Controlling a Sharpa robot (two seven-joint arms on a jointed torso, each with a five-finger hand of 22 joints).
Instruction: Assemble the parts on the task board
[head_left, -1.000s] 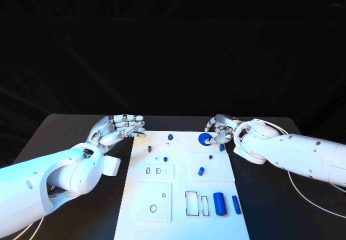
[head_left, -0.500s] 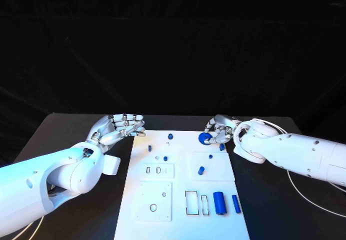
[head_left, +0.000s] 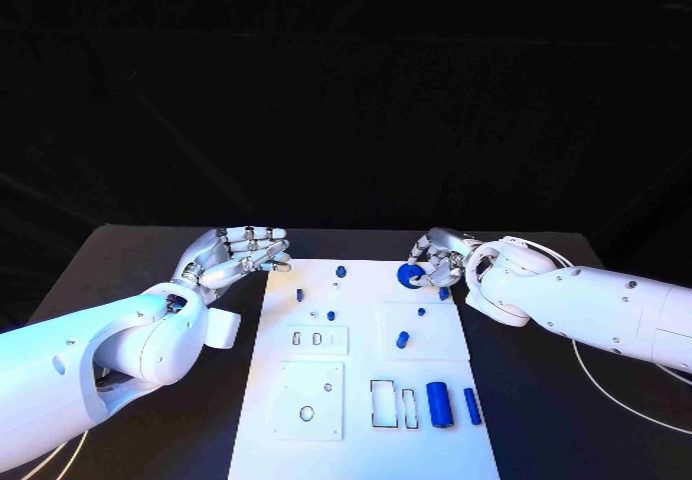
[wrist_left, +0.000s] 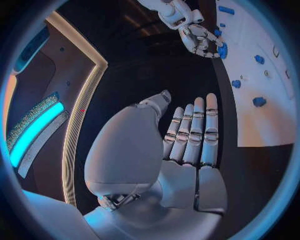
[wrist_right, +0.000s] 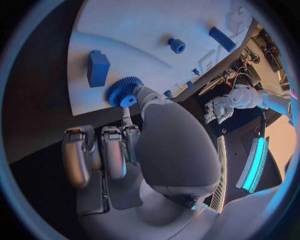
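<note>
At board's far edge, blue gear (head_left: 410, 276) unmoved

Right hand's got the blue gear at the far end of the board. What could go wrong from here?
1. The right hand pinches the blue gear only at its fingertips, so it might slip or tilt as it is seated.
2. That hand hides part of the gear in the head view, so misalignment may go unseen.
3. The left hand holds nothing beside the board; the board could shift if pushed.

The task board (head_left: 361, 420) lies in the middle of the surface (head_left: 130, 280). The gear (head_left: 410, 276) is near its far right corner. Two long parts (head_left: 438, 405) lie near its near right edge.
</note>
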